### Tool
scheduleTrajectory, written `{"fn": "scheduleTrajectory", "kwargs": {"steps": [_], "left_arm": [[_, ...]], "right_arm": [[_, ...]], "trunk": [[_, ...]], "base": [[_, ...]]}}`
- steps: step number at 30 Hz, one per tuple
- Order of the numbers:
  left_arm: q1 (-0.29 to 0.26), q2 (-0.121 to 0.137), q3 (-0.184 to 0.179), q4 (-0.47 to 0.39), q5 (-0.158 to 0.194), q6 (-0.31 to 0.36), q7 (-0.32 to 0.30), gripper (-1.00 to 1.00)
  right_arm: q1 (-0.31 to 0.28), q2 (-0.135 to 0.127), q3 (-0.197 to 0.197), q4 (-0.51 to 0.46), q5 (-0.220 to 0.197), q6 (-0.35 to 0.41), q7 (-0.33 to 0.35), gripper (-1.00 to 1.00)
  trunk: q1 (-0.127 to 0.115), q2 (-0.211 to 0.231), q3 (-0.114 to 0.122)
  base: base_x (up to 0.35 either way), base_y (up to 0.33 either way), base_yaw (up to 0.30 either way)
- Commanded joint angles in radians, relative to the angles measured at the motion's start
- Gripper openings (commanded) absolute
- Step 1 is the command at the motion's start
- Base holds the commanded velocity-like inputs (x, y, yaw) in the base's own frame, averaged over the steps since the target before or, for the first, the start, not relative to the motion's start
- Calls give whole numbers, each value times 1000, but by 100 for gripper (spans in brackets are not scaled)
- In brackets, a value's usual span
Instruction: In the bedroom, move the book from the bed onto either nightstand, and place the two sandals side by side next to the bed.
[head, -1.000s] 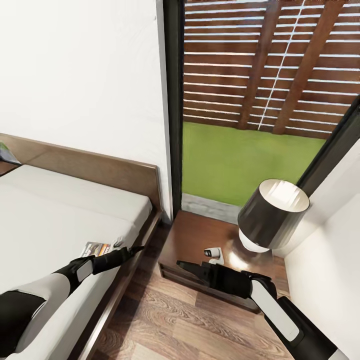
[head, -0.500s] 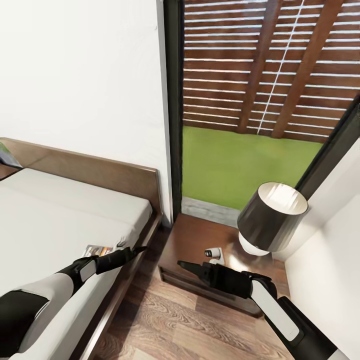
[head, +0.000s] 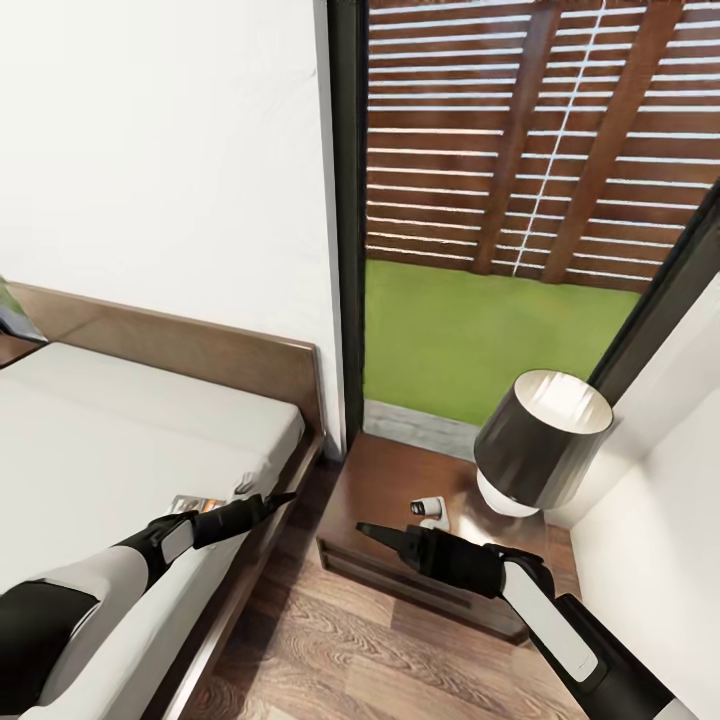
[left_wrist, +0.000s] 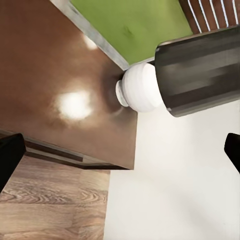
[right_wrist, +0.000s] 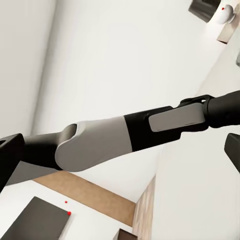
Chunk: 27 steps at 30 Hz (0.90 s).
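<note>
The bed (head: 110, 440) with its grey-beige mattress lies at the left. Near its right edge rests the book (head: 192, 503), mostly covered by my left forearm, an orange band showing. My left gripper (head: 270, 499) hangs open just past the bed's edge, over the gap towards the nightstand (head: 385, 480). My right gripper (head: 372, 531) is open too, in front of the nightstand's near edge. In the left wrist view the glossy nightstand top (left_wrist: 60, 100) lies ahead between the spread fingers (left_wrist: 10, 157). The sandals are out of view.
A lamp (head: 540, 435) with a dark shade stands on the nightstand's right side, a small white and black object (head: 430, 510) beside it. White walls close in at right and behind the bed. A tall window (head: 500, 200) shows lawn and fence. Wood floor (head: 380, 650) lies below.
The whole head picture has shifted slightly downward, so the camera has moved. Both arms hold nearly the same pose, and my left forearm hides a little more of the book.
</note>
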Motion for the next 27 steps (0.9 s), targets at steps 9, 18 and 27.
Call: {"fn": "scheduleTrajectory", "kwargs": {"steps": [9,18,27], "left_arm": [[0,-11,-7,0,11,9,0,100],[0,-13,-7,0,11,8,1,100],[0,-15,-8,0,11,8,1,100]], "right_arm": [[-1,-1,2,1,-10,3,-2,100],[-1,-1,2,1,-9,1,-2,100],[-1,-1,3,2,-8,-5,-3,100]], "trunk": [[0,-1,1],[0,-1,1],[0,-1,10]], "base": [[0,0,0],[0,0,0],[0,0,0]]}}
